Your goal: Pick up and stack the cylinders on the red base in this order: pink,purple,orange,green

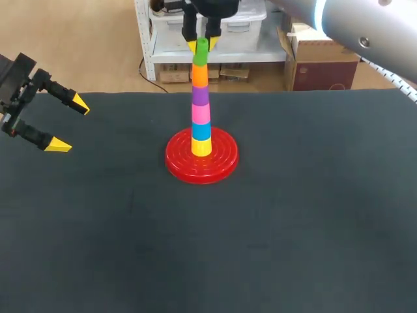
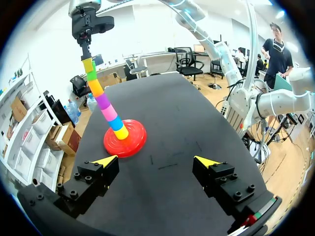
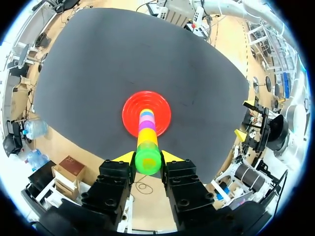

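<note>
**A:** Green plastic cylinder [image 1: 201,51] first. Where, in the head view?

**B:** Topping the tower on the round red ribbed base [image 1: 202,163], near the middle of the black cloth table [image 1: 313,222]. Pinched from both sides by the right gripper [image 1: 202,40], reaching down from twelve o'clock, probably to seat it squarely on the orange cylinder [image 1: 199,74].

**A:** And the left gripper [image 1: 70,124]?

**B:** Parked at nine o'clock, well apart from the base. Fingers spread wide, holding nothing. Likely kept clear of the tower.

**A:** Left wrist view?

**B:** Left gripper [image 2: 156,161] just as wide, over bare cloth. Red ribbed base [image 2: 132,143] ahead of it toward eleven o'clock, with the tower rising up to the right gripper [image 2: 87,63].

**A:** Right wrist view?

**B:** Looking straight down the stack. Green plastic cylinder [image 3: 148,160] clamped between the two yellow tips, with orange, purple and pink lined up below. Judged complete in order, with only the letting go left.
</note>
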Controlling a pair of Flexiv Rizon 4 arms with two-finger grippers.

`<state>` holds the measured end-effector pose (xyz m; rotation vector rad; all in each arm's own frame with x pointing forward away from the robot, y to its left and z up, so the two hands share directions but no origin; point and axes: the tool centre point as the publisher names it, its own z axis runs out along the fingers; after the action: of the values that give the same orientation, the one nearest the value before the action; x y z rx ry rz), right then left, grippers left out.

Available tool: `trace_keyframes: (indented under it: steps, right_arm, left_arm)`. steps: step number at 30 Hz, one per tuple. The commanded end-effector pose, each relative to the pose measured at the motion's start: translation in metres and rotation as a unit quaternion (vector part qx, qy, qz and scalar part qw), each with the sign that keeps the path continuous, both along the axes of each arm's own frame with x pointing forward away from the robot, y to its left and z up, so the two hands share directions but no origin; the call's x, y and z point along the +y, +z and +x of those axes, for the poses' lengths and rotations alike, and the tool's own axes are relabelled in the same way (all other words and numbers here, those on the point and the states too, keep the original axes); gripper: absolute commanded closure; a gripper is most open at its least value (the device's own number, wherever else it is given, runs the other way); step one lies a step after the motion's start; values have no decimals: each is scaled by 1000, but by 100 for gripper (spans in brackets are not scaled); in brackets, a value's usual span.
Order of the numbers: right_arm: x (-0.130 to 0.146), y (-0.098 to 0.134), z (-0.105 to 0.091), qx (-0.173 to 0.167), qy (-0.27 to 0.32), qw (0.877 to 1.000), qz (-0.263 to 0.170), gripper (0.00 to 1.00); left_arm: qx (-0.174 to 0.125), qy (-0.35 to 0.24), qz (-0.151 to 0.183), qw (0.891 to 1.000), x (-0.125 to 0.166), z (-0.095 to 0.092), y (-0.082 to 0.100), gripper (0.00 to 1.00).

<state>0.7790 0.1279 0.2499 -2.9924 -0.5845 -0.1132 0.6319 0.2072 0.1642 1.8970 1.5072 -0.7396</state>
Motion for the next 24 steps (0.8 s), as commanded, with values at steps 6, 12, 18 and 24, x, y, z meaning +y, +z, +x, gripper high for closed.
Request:
trace_keyframes:
  steps: [6,12,18,24]
  right_arm:
    - [10,-28,10,491,52,838,-234,100]
    - [13,-15,12,479,61,837,-258,100]
    - [13,-15,12,465,56,848,-249,100]
    - [12,-13,10,456,52,852,-252,100]
  left_arm:
    - [-1,0,0,1000,1,0,-1,0]
    - [-1,0,0,1000,1,0,-1,0]
    - [-1,0,0,1000,1,0,-1,0]
    - [-1,0,0,1000,1,0,-1,0]
